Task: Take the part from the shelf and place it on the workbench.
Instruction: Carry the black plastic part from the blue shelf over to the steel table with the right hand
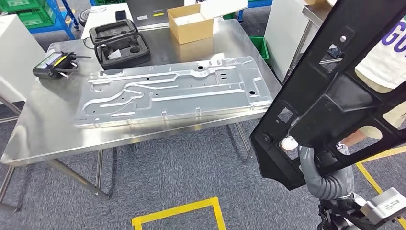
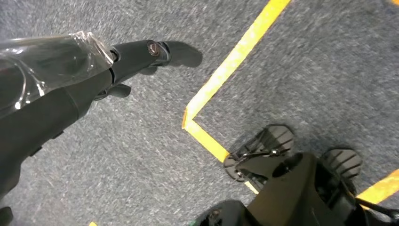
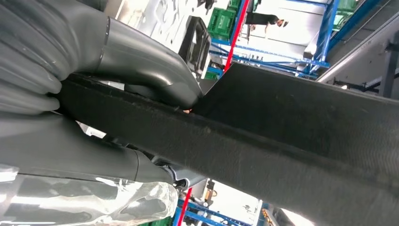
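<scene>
**— Where is the part, and who has it?**

— My right hand has it: the fingers are clamped on an edge of the large black moulded plastic frame, thumb on one face, the rest on the other. In the head view it hangs off the stainless steel table, past its right-hand corner, with its long axis running from about 7 o'clock up to 1 o'clock.

— **And the way to go?**

— The table lies toward 10 o'clock from my grip. The silver stamped metal panel covers most of the middle; I judge the bare strip along the near edge narrow for this frame.

— **The other hand?**

— My left hand hangs over the grey carpet, holding nothing, its fingers loosely apart.

— **Anything unclear?**

— The frame's upper end is cut off, and it hides most of my right hand from above.
</scene>
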Tool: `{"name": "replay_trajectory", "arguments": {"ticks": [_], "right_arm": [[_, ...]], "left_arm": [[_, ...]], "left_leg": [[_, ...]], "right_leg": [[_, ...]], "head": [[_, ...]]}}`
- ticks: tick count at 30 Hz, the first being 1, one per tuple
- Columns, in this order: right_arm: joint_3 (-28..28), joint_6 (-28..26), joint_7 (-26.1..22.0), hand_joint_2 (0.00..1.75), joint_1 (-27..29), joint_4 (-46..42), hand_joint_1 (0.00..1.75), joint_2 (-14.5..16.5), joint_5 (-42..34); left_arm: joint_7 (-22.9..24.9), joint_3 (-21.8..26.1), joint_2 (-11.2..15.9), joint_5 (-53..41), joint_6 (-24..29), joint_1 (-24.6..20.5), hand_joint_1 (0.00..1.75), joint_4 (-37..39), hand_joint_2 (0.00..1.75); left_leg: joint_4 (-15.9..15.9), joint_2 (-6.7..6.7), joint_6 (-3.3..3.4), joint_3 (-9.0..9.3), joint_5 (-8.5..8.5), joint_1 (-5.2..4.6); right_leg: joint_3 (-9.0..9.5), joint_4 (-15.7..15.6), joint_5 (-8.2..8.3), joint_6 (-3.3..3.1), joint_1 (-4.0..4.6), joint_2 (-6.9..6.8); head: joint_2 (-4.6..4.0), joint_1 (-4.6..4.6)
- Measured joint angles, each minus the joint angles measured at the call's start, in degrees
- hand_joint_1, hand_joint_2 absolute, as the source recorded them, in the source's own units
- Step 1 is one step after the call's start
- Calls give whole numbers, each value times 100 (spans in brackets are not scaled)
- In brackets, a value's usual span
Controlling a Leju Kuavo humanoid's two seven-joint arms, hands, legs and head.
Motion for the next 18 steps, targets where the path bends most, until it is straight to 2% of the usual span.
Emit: {"name": "replay_trajectory", "arguments": {"ticks": [2, 3, 5, 6, 7, 8, 9, 10, 11, 12, 13, 14, 16, 17, 18], "right_arm": [[0, 1, -4, 175, -19, -5, 175, 1, 0], [0, 1, -6, 175, -21, -8, 175, 2, 0], [0, 0, -5, 175, -19, -8, 175, 3, 0], [0, 1, -5, 175, -18, -8, 175, 4, 0], [0, 1, -4, 175, -17, -8, 175, 5, 0], [0, 2, -4, 175, -17, -8, 175, 5, 1], [0, 2, -4, 175, -18, -8, 175, 5, 1], [1, 1, -4, 175, -19, -8, 175, 6, 1], [3, 1, -4, 175, -15, -3, 175, 8, 1], [5, 0, -2, 175, -18, 1, 175, 9, -1], [8, -1, 1, 175, -21, 8, 175, 11, 0], [10, -3, 3, 175, -24, 14, 175, 13, 0], [7, -6, 4, 175, -32, 19, 175, 13, 1], [4, -8, 3, 175, -35, 20, 175, 12, 2], [3, -9, 2, 175, -36, 20, 175, 12, 2]], "left_arm": [[1, 1, -2, 1, 0, -42, 0, 0, 175], [-3, 3, -5, 2, 0, -68, 0, 0, 175], [-10, 11, -10, 9, -1, -128, 0, -1, 175], [-14, 15, -12, 13, -1, -154, 0, -2, 175], [-14, 17, -15, 16, 0, -170, 0, -2, 175], [-13, 17, -16, 18, 0, -175, 0, -2, 175], [-13, 17, -16, 19, 1, -174, 0, -2, 175], [-13, 17, -16, 19, 1, -166, 0, -2, 175], [-11, 17, -16, 20, 1, -157, 0, -2, 175], [-11, 18, -17, 24, 1, -148, 0, -2, 175], [-12, 19, -17, 28, 1, -142, 0, -2, 175], [-11, 19, -19, 32, 1, -143, 0, -2, 175], [-12, 17, -26, 36, 1, -148, 0, -2, 175], [-11, 16, -30, 35, 1, -150, 0, -2, 175], [-7, 15, -32, 34, 1, -145, 0, -2, 175]], "left_leg": [[503, 20, -67, -271, -25, 24], [857, 33, -115, -509, -109, 49], [1482, 64, -201, -1016, -414, 106], [1621, 82, -225, -1198, -542, 128], [1588, 96, -242, -1291, -575, 145], [1383, 105, -249, -1307, -470, 157], [1072, 108, -253, -1273, -246, 164], [704, 112, -245, -1230, 129, 163], [416, 114, -223, -1188, 394, 149], [241, 114, -193, -1148, 590, 134], [156, 116, -152, -1118, 707, 118], [153, 114, -113, -1081, 661, 108], [90, 114, -40, -1000, 691, 138], [53, 115, -6, -963, 681, 150], [26, 117, 26, -932, 673, 157]], "right_leg": [[123, -19, -93, -41, -38, -5], [185, -22, -149, -56, -47, -12], [304, -23, -269, -60, -61, -22], [380, -23, -335, -55, -70, -22], [469, -24, -404, -47, -81, -16], [575, -26, -477, -35, -92, -10], [683, -31, -547, -18, -103, -5], [790, -38, -616, 8, -109, 0], [879, -57, -676, 43, -108, 18], [946, -80, -727, 81, -100, 30], [1007, -121, -768, 123, -89, 42], [1053, -175, -801, 161, -79, 53], [1128, -210, -864, 216, -77, 36], [1074, -80, -941, 230, -74, 23], [923, 200, -1062, 236, -67, 11]], "head": [[0, -11], [0, -15], [0, -21], [0, -21], [0, -22], [0, -22], [0, -22], [0, -24], [0, -27], [0, -30], [0, -32], [0, -32], [0, -28], [0, -25], [0, -21]]}}
